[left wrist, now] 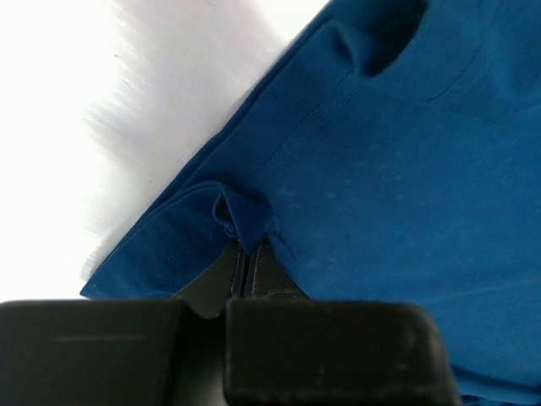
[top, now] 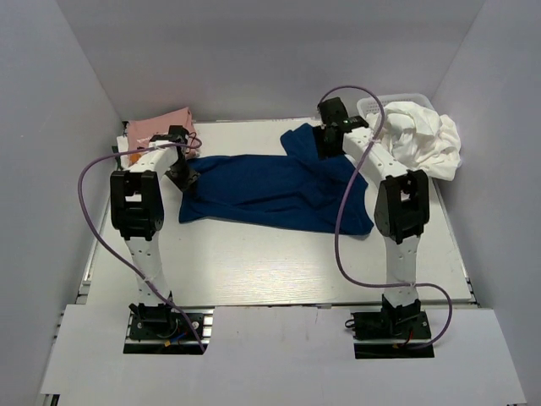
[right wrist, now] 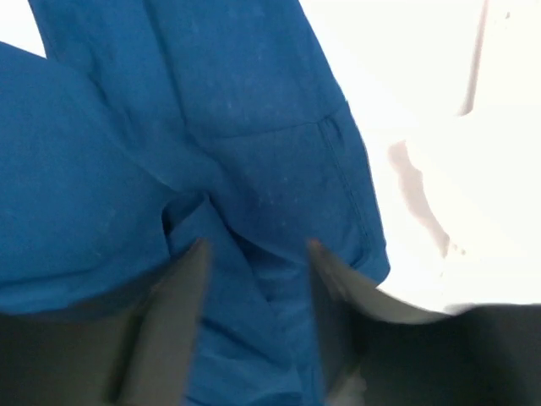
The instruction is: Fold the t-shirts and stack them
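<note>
**Navy shirt pinched at left, free at right**

The navy blue t-shirt lies spread and wrinkled across the middle of the desk. The left pincer is closed tight on a small fold at the shirt's left edge. The right pincer has its fingers apart over the shirt's far right part, with the blue cloth lying below them. White t-shirts are heaped at a white basket in the far right corner. A pink t-shirt lies in the far left corner.
</note>
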You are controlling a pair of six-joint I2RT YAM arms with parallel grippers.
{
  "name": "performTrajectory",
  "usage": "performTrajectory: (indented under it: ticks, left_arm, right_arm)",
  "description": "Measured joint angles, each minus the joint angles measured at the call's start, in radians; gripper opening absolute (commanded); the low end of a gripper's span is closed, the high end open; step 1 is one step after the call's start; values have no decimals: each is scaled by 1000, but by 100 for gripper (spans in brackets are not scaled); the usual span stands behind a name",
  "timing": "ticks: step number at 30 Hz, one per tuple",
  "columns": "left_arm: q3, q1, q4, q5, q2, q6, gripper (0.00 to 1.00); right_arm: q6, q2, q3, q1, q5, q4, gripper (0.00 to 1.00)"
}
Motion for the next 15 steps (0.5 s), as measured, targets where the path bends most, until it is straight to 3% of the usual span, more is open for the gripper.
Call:
performTrajectory:
  ticks: [2,8,15]
  left_arm:
    - [-7,0,1,10,4,12,0]
    - [-56,0,13,17,-21,38,0]
    - [-87,0,13,17,-27,64,0]
  right_arm:
    - [-8,-19,-55,-8,-26,3,69]
    - [-61,-264,-452,-5,-141,71,65]
    - [-146,-331,-616,-2,-185,137,62]
